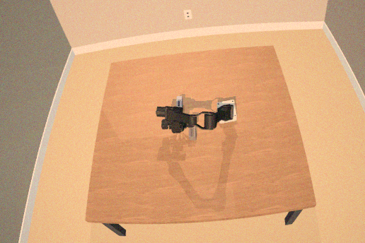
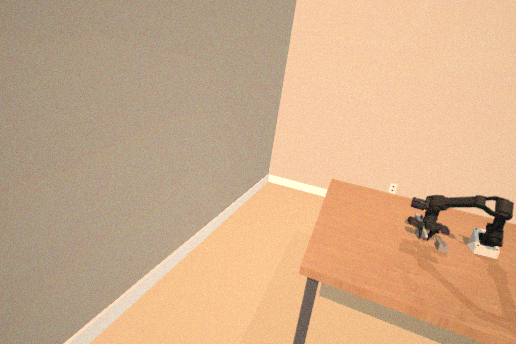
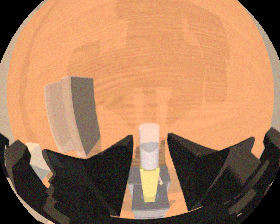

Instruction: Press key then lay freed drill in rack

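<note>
Gripper (image 1: 173, 126) (image 2: 426, 236) (image 3: 150, 135) is partly open, its black fingers standing either side of a pale cylinder (image 3: 149, 145), with a narrow gap visible on each side; nothing is gripped. Below the cylinder in the wrist view is a yellow section (image 3: 150, 184), set against a grey block (image 3: 150, 204). These parts appear to be the drill in its holder, though the key cannot be singled out with confidence. A separate grey stepped piece (image 3: 84, 115) stands on the table (image 1: 141, 181) (image 2: 360, 246) (image 3: 181, 65), to the left in the wrist view; whether it is the rack cannot be confirmed. Black arm (image 1: 209, 120) (image 2: 462, 201) extends from a white base (image 1: 233, 120) (image 2: 489, 253) over the work.
</note>
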Robot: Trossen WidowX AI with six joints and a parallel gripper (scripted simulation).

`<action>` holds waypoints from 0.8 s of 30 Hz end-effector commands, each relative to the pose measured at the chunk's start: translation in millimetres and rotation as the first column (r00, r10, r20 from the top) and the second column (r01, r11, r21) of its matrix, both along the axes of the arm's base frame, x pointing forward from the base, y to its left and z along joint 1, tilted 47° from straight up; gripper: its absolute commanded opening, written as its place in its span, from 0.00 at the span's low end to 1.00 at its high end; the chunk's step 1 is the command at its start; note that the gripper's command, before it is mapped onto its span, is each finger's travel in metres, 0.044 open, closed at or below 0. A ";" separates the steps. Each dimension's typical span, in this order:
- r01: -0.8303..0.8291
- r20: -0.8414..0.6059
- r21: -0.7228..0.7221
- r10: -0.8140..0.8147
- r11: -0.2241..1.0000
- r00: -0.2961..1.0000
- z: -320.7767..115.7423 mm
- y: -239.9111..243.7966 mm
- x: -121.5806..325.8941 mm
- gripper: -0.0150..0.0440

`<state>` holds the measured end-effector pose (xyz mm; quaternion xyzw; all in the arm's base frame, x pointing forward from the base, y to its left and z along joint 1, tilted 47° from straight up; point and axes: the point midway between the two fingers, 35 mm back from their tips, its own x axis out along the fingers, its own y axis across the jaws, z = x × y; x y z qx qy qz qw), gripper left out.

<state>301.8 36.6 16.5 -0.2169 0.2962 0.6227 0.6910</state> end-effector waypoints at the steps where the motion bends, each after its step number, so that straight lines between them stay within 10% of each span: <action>1: 0.000 0.000 0.000 0.000 1.000 1.000 0.1 -0.1 0.1 0.38; 24: -0.003 -0.002 -0.001 0.003 1.000 1.000 2.6 -2.4 -1.8 0.25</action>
